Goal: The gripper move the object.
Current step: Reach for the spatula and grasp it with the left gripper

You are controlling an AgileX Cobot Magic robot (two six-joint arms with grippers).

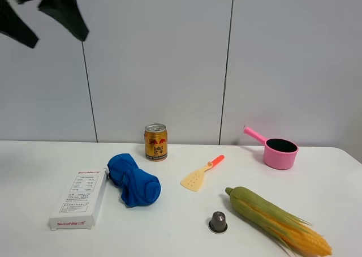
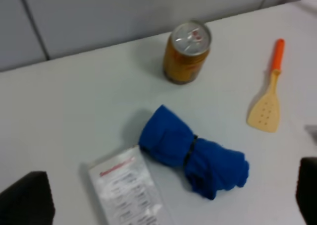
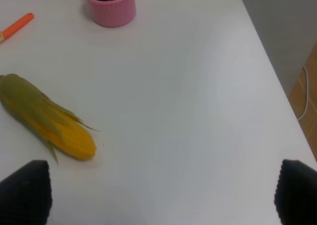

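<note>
Yellow-bladed spatula lies diagonal: handle far-right, blade near-left.

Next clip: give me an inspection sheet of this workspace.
Surface: white table, no spills seen.
Job's things: spatula lies flat mid-table, nothing touching it.
Clutter: gold can, blue rolled cloth, white box, pink saucepan, corn cob, small dark capsule.
Grippers: left pincer open over the cloth side, right pincer open over the corn side; both empty.
Cables: one pale cord past the table's edge, right wrist view.
Surroundings: grey panelled wall behind the table.
</note>
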